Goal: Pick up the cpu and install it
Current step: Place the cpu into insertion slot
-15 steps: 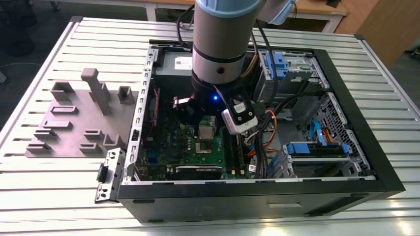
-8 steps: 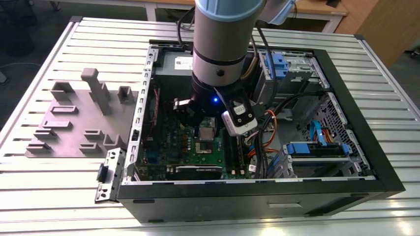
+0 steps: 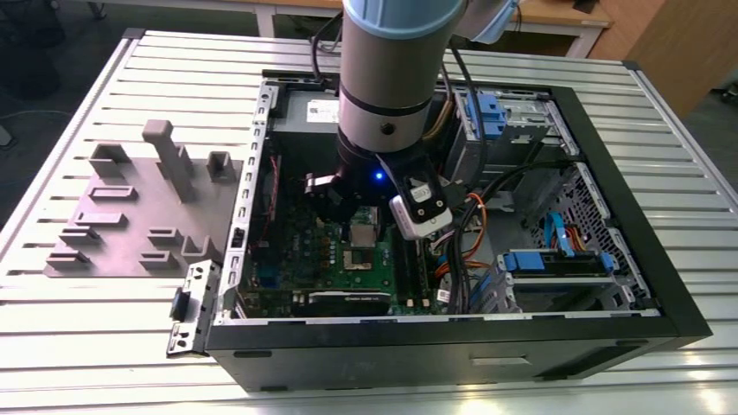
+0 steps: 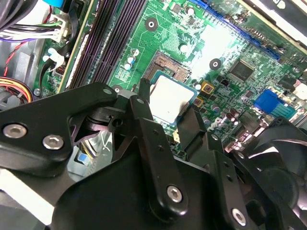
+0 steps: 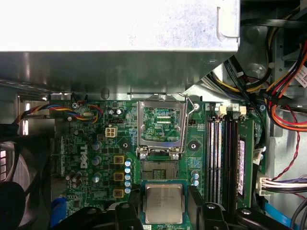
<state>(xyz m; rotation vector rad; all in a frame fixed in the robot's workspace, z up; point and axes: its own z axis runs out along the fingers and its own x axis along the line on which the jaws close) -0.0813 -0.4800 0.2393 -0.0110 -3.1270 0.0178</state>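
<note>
The cpu [image 5: 164, 203], a small square chip with a dull silver top and a teal rim, hangs between two black fingers [image 5: 194, 200] of my gripper [image 5: 163, 206], which is shut on it. It sits just short of the open socket [image 5: 160, 169], whose shiny metal frame [image 5: 162, 125] stands flipped up. In the second wrist view the cpu [image 4: 171, 97] floats over the green motherboard [image 4: 192, 43], beside the bare socket [image 4: 169, 66], with a finger [image 4: 143, 106] against its edge. In the exterior view the gripper [image 3: 362, 223] reaches down into the open computer case [image 3: 600, 199].
Black memory sticks [image 5: 221, 158] run beside the socket. Bundled cables [image 5: 283, 105] crowd one side of the case, and a fan [image 5: 19, 172] sits at the other. A grey pocketed tray [image 3: 127, 216] lies on the slatted table at the exterior view's left.
</note>
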